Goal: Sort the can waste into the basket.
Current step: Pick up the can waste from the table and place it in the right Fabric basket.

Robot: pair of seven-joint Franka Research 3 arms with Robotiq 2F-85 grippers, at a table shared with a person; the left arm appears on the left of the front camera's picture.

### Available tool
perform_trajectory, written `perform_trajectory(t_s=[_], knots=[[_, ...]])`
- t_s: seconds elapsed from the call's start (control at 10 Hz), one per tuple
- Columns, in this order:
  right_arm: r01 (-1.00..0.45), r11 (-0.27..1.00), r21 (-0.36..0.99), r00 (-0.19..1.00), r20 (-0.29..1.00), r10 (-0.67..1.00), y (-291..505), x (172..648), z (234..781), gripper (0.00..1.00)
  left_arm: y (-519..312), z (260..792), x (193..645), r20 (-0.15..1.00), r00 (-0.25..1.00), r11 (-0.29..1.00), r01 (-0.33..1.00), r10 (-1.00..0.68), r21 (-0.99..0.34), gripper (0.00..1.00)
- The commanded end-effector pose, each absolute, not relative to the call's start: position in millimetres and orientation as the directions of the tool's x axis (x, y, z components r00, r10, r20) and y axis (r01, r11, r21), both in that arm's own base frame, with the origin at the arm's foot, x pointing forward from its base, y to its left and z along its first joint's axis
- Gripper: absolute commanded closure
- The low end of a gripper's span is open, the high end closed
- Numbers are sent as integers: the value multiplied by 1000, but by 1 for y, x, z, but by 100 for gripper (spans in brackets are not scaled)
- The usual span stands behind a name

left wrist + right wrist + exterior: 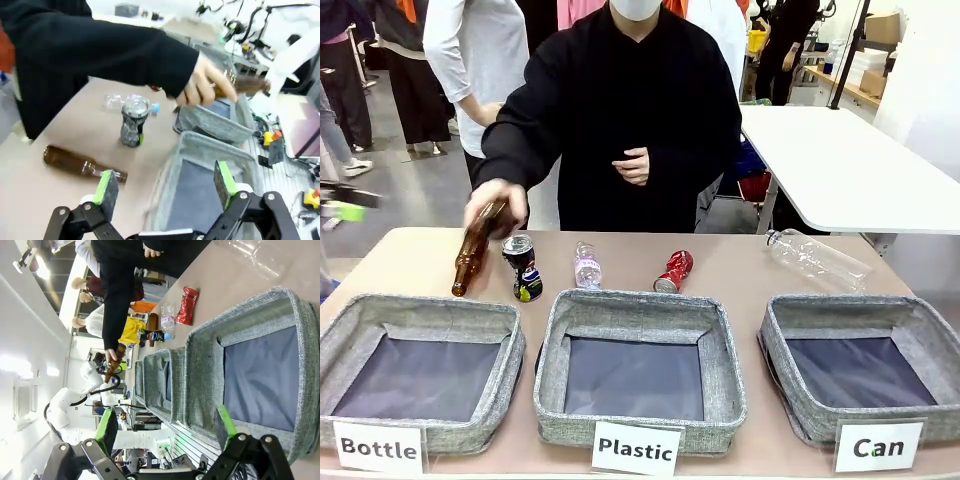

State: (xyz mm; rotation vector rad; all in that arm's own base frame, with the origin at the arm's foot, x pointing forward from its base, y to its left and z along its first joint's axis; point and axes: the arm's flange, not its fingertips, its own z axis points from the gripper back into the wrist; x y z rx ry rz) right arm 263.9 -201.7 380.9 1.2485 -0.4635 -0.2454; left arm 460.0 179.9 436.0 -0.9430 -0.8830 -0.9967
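Note:
The dark Pepsi can (pixel 523 268) stands upright on the table behind the left basket. It also appears in the left wrist view (pixel 134 122) and the right wrist view (pixel 155 336). The crushed red can (pixel 674 271) (pixel 188 305) lies behind the middle basket. The grey basket (pixel 860 310) with the "Can" card (pixel 878 447) sits at the right, with nothing in it. My right gripper (pixel 165 427) hangs open over this basket's (pixel 205 375) near rim. My left gripper (pixel 165 182) is open above a grey basket (pixel 210 145), well short of the Pepsi can.
The person's hand (pixel 498 205) holds a brown bottle (pixel 472 258) tilted over the "Bottle" basket (pixel 420 312). Another brown bottle (pixel 82 165) lies on the table. A small crushed plastic bottle (pixel 586 265) is behind the "Plastic" basket (pixel 640 305), and a clear bottle lies behind the "Can" basket.

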Motion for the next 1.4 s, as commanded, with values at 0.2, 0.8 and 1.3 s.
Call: perform_trajectory(t_s=[0.2, 0.8, 1.3], knots=[[-104, 302, 948, 874, 232, -426, -203, 265, 382, 0, 290, 409, 385, 955, 280, 441, 872, -93, -213, 0], [-104, 302, 948, 874, 232, -426, -203, 265, 382, 0, 328, 387, 369, 947, 318, 529, 796, 51, -296, 0], [-104, 302, 948, 874, 232, -426, -203, 265, 382, 0, 275, 401, 388, 934, 348, 596, 768, -83, -233, 0]])
